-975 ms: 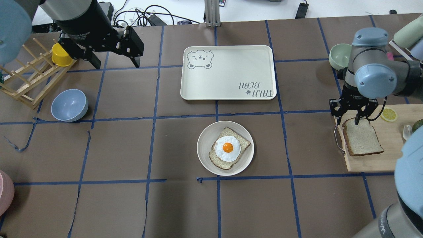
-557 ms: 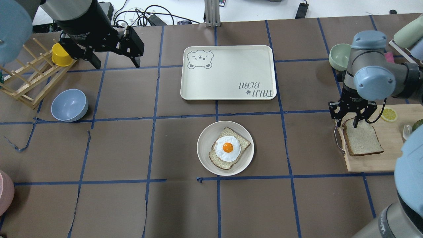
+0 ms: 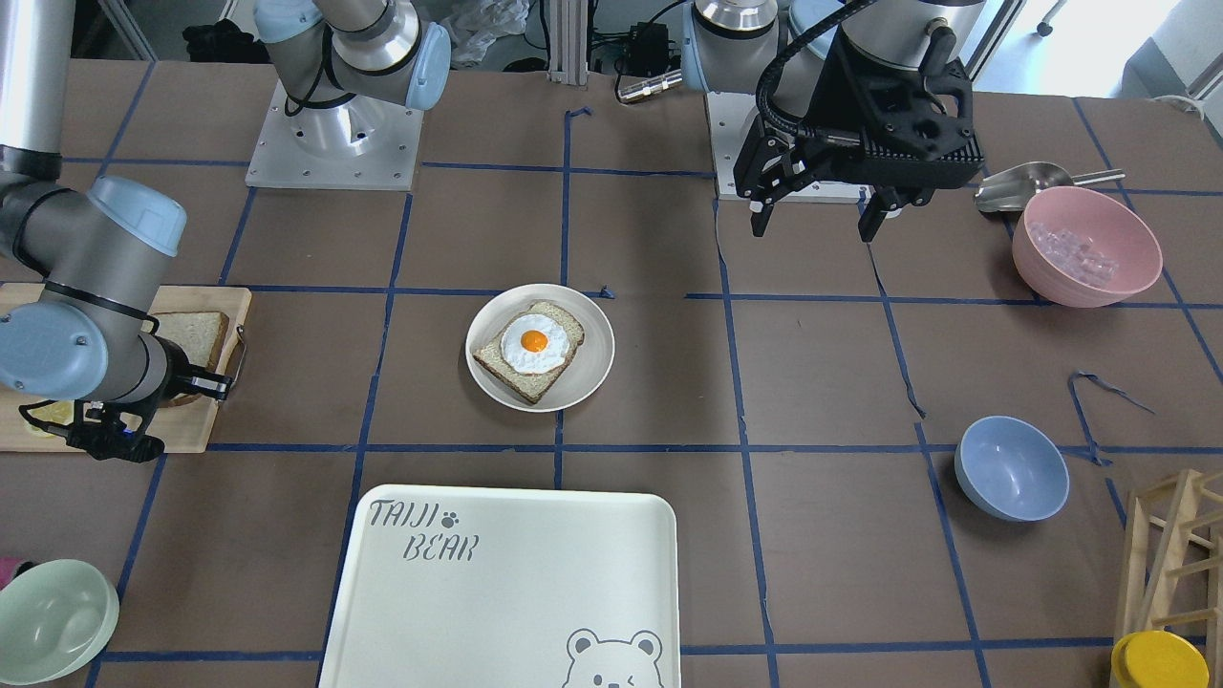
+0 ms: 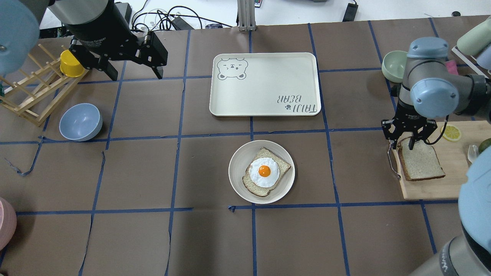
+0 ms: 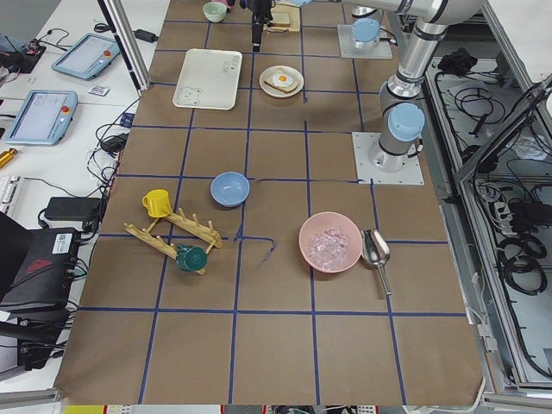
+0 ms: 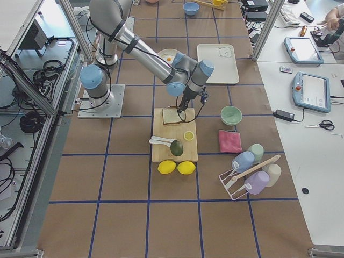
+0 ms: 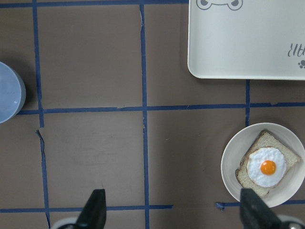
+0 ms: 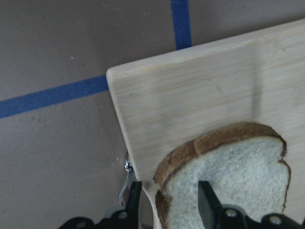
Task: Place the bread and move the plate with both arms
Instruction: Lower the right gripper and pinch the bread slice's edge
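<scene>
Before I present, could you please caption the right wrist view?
Closing right gripper straddles the bread edge on a cutting board.

You see pale bread point(image 4: 421, 163) with a brown crust and a light wooden board point(image 4: 433, 189). Your plate point(image 4: 236, 168) is cream-white, its egg point(image 4: 264, 171) white with an orange yolk. The counter point(image 4: 153, 172) is brown, gridded with blue tape. The tray point(image 4: 264, 84) is cream with a grey bear print. The left tool point(image 4: 136, 76) and right tool point(image 4: 401, 144) are black.
</scene>
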Robot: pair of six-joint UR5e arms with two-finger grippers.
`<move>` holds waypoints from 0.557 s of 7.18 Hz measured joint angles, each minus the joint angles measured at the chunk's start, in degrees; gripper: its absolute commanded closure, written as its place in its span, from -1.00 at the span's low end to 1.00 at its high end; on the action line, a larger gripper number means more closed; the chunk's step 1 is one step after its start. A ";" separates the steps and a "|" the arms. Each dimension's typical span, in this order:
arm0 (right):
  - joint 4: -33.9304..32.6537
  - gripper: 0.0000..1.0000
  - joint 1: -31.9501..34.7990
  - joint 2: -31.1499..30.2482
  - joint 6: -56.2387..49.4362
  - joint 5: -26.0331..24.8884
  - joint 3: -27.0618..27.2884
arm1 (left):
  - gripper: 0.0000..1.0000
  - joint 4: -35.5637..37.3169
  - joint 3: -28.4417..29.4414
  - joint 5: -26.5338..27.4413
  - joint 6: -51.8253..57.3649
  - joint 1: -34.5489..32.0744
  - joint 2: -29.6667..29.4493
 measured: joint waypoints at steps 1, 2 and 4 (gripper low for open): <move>0.06 0.26 -0.03 0.00 0.03 -0.47 0.16 | -1.00 0.00 0.01 -0.04 0.00 0.00 -0.06; 0.12 0.68 -0.05 -0.01 0.09 -1.03 0.42 | -1.00 0.00 0.04 -0.09 -0.03 0.00 -0.17; 0.32 1.00 -0.06 -0.01 0.12 -1.30 0.72 | -1.00 0.00 0.07 -0.12 -0.05 0.02 -0.23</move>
